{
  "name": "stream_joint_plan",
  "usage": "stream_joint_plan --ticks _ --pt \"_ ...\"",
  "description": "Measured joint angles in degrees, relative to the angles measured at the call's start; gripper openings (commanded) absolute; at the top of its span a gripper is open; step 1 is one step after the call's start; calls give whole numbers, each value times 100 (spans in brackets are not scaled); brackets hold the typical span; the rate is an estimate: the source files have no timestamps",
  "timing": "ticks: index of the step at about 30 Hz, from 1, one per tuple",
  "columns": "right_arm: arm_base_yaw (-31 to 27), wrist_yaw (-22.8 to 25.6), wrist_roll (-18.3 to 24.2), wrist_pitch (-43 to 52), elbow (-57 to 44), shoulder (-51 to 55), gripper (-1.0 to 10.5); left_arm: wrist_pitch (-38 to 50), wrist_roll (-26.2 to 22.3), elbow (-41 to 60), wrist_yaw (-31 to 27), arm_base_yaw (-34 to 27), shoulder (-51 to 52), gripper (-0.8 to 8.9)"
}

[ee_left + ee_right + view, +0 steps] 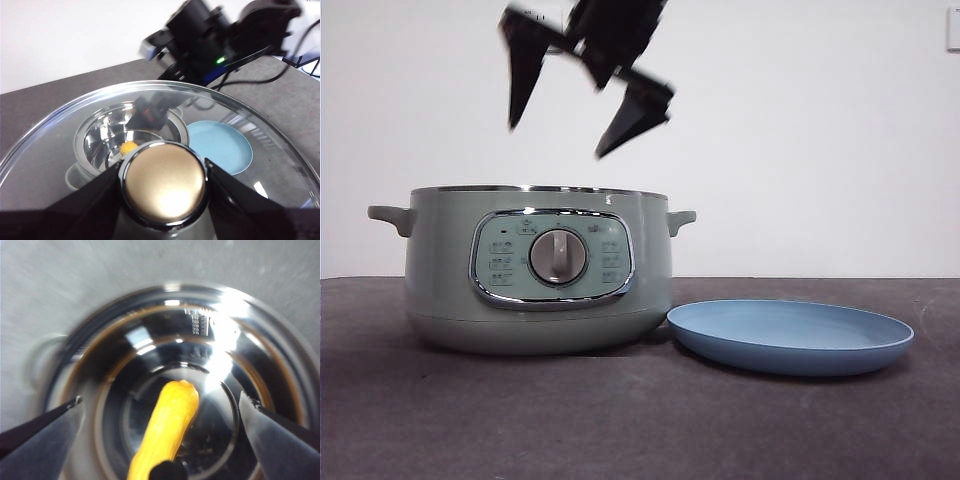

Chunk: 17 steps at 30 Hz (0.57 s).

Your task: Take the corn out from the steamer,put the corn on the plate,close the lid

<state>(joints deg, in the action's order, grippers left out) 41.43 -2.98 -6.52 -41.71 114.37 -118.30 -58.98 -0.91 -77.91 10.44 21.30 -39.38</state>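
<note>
1. My right gripper (582, 112) hangs wide open and empty over the steamer (535, 270) on the dark table (620, 420), a white wall behind.
2. The corn (167, 427) lies directly below, between the jaws, on the steel floor.
3. My left gripper (163, 181) clamps the lid (60, 150) by its knob; the bare plate (790, 336) sits just beside the steamer.

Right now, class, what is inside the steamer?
The corn lies on the steamer's shiny bottom, under the open right gripper. The front view's wall hides it.
</note>
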Motion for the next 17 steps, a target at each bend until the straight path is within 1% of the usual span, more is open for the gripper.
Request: stream_joint_plan --ticks 3,6,8,14,17 --pt "31 20 13 -26 81 -374 563 -72 -13 0 0 0 0 -8" --pt "79 186 33 -66 81 -658 563 -140 -15 0 0 0 2 -8" --pt "83 212 50 -66 81 -804 563 -151 -17 0 0 0 9 -8" --pt "170 319 83 0 90 -981 561 -168 -59 0 0 0 2 -8" --pt "205 319 83 26 94 -1078 527 -192 -61 0 0 0 2 -8"
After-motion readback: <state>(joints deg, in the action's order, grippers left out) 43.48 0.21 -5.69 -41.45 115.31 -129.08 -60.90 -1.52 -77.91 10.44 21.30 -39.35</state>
